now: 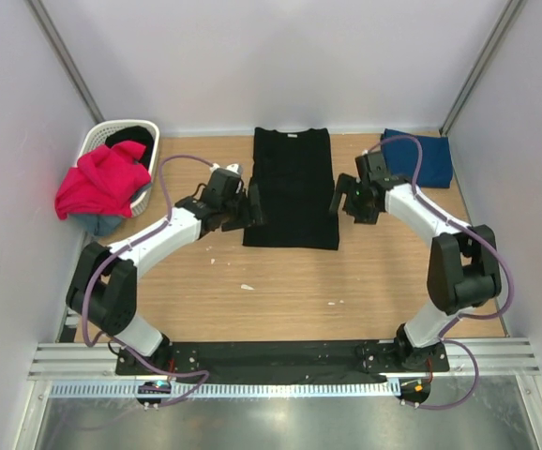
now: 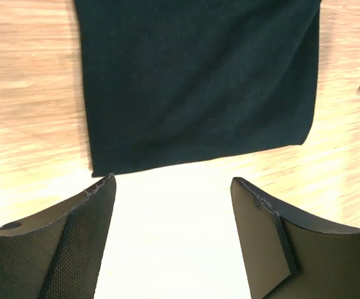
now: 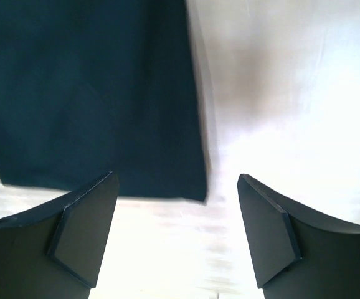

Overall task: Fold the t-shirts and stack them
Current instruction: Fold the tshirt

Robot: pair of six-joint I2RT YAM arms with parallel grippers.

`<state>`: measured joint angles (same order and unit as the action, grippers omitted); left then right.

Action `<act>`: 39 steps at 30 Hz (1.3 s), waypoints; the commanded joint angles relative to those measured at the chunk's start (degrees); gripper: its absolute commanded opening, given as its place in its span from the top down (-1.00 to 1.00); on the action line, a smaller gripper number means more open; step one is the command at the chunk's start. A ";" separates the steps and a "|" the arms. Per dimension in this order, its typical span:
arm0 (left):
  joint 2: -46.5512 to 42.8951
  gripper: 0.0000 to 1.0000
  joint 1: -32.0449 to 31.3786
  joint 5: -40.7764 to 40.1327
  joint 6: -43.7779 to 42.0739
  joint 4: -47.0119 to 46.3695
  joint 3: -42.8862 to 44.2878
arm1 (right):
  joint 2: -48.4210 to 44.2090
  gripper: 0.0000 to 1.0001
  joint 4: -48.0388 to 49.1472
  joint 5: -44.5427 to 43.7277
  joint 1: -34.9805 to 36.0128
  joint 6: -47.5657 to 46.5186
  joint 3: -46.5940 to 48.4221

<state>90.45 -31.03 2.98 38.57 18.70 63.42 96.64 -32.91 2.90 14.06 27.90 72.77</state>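
Left hand and right hand flank the black shirt, both released and empty. It lies on the table, folded into a long strip; a crosswise fold is likely left. Navy shirt lies folded far right; red shirt waits in the basket.

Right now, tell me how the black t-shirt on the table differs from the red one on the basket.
The black t-shirt lies flat, folded into a long rectangle; the magenta-red t-shirt is a crumpled heap. The black one rests at the middle of the table; the magenta-red one hangs over the rim of the white basket at the far left. Both are plain cloth, and neither is held.
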 commanded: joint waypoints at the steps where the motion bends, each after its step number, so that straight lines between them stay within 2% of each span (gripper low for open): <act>1: -0.90 -0.47 0.88 -1.23 0.80 3.01 -2.85 | -4.08 -0.66 6.18 3.52 0.08 4.18 -10.69; 9: 1.83 -0.09 4.39 4.39 2.92 -0.59 -6.20 | -7.17 -0.58 14.62 7.39 0.44 8.57 -19.60; 23: 8.42 0.02 6.50 6.68 2.74 -3.49 -5.94 | -1.02 -0.37 18.84 8.26 0.79 9.63 -19.86; 27: 8.95 0.03 6.77 7.30 3.00 -3.76 -6.38 | -0.84 -0.20 17.79 8.09 1.14 9.80 -20.04; 33: 10.62 0.06 6.77 8.00 3.44 -4.46 -6.64 | -1.19 -0.18 12.34 3.88 2.98 9.10 -20.83; 39: 12.37 0.19 6.77 6.43 2.92 -4.99 -7.26 | 0.12 0.06 12.52 3.43 3.25 8.75 -21.45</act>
<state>100.60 -24.43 10.50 42.02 14.04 56.84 95.22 -17.28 8.05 16.78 37.23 52.05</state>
